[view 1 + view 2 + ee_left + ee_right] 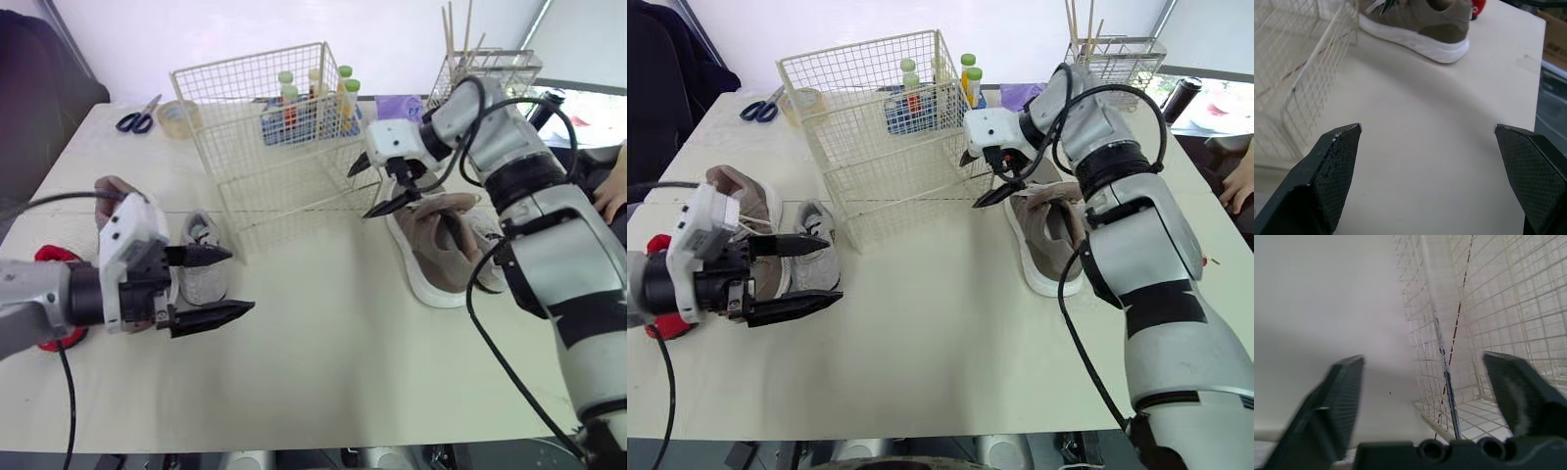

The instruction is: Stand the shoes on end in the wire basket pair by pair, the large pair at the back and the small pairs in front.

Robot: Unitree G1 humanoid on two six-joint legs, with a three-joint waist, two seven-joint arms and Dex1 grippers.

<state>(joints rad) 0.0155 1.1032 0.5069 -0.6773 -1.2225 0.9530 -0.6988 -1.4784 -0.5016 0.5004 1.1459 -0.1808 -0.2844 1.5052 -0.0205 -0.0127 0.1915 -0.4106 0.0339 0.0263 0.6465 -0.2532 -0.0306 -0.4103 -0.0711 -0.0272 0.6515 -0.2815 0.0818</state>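
Basket [265, 157] at 12 o'clock on the bench [323, 372], empty — no shoe stood in it yet.

Large pair [431, 255]: tan, white-soled, flat on the bench but split, one shoe at the basket's 4 o'clock beside a small grey one, the other left of the basket by the left gripper. Long axis runs roughly 11 to 5.

Right gripper [364, 191]: jaws spread wide, holding nothing. It hovers by the basket's right front corner, over the far end of one large shoe, with the shoe trailing off to its 5 o'clock. Its tips point toward 9, at the mesh, not down at the shoes.

Left gripper [240, 282]: jaws also open and empty, pointing toward 3 across bare bench. A small grey shoe [203, 264] lies just beside it at 11 o'clock, long axis 12 to 6. The other large shoe [740, 191] sits further out at 10.

Judgement: the large pair goes in first, at the back, and each arm is near one of its shoes. The right jaws straddle the basket's wall and are closing on it, not on a shoe.
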